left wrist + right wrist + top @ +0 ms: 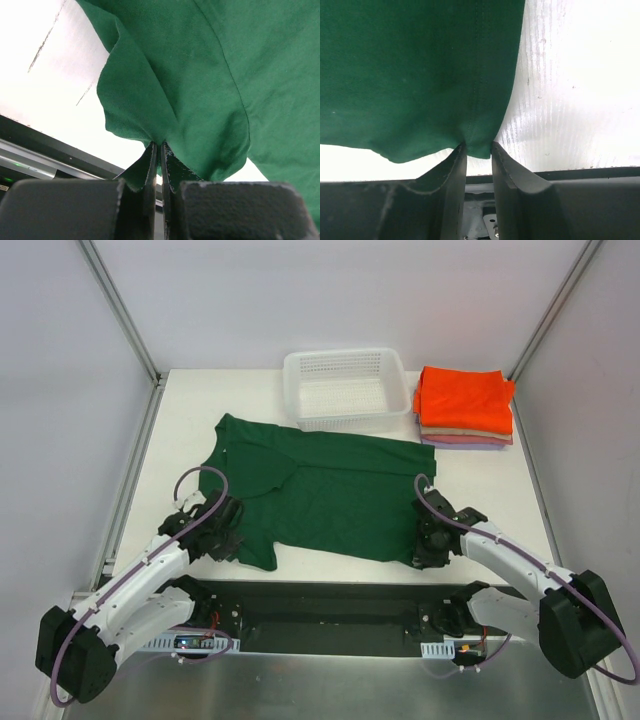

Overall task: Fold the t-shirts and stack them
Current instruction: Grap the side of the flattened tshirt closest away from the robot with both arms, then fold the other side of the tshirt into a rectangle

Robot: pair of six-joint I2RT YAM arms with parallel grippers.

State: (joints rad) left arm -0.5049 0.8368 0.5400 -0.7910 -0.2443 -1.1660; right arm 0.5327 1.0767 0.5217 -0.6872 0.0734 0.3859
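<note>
One plain dark green t-shirt (320, 490), flat, puckered at both near corners.

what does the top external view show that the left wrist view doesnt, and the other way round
Only the top external view shows the whole green t-shirt spread flat, the white mesh basket behind it, the folded stack with orange on top at the far right, and the right jaws at the shirt's near right corner. Only the left wrist view shows the left jaws shut on a bunched fold at the shirt's edge, and thin dark scuffs on the table. Both show the green t-shirt and the table.
</note>
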